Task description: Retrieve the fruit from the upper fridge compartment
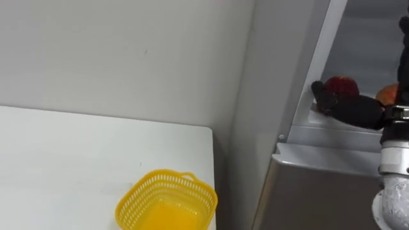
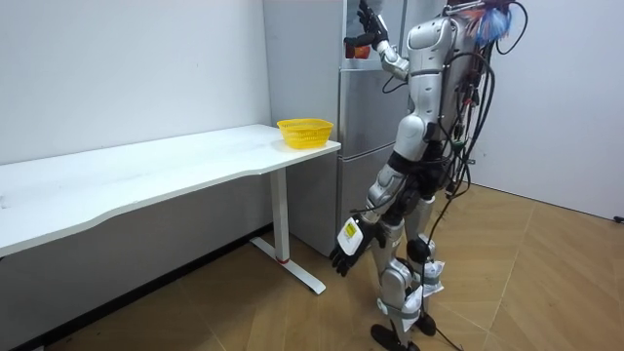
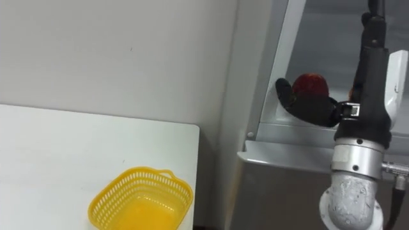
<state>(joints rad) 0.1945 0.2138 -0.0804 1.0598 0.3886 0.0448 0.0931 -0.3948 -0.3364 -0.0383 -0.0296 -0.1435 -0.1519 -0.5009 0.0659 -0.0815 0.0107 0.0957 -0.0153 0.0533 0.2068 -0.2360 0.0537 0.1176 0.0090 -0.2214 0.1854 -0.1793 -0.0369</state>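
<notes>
Scene: The humanoid stands facing the grey fridge [image 2: 363, 146], at the end of a white desk [image 1: 64, 166], with its right arm raised into the open upper compartment.

Right hand: The dark right hand [image 3: 316, 108] is open close by a red fruit [image 3: 311, 82], its fingers and thumb not closed round it.

Left hand: The left hand [image 2: 344, 258] hangs idle beside the thigh, fingers relaxed and holding nothing.

Task's thing: The red fruit sits at the front of the upper shelf, just above the lower sill [image 3: 300, 135].

Neighbour: An orange fruit [image 1: 388, 94] lies just beside the hand, deeper in on the robot's right.

Step in hand: Judged as reaching for the fruit to draw it out; the retrieval is still at the approach.

Doing it well: Make the curl firm, since a round fruit may roll out of a loose cup. Lift before pulling back so it clears the sill, and come straight out, away from the orange fruit and the opening's frame.

Likely destination: A yellow basket [image 1: 167, 203] waits empty near the desk's corner by the fridge, well below the shelf.
</notes>
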